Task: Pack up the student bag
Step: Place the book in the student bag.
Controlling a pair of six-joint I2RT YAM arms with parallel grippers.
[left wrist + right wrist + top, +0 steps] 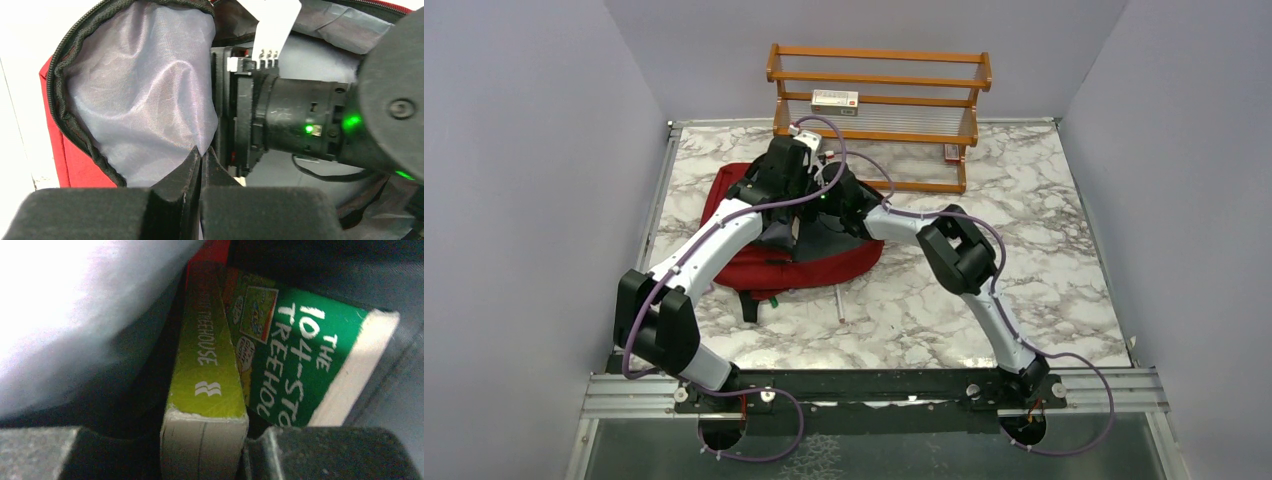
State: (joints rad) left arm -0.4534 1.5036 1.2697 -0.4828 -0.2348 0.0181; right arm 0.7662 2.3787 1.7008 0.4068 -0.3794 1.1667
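left gripper (201, 156) pinching student bag (70, 160) lining, right gripper (205, 456) inside, holding book (206, 390)

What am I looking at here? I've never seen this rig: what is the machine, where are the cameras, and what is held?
The machine is a left arm and a right arm, bolted at the near edge of a marble table. One picture looks down from above; the other two come from a camera on each wrist. On the table are a dark red student bag and a wooden rack bearing a small box. The left gripper is shut on the bag's grey lining. The right gripper, inside the bag, grips a yellow-green book beside a green book.
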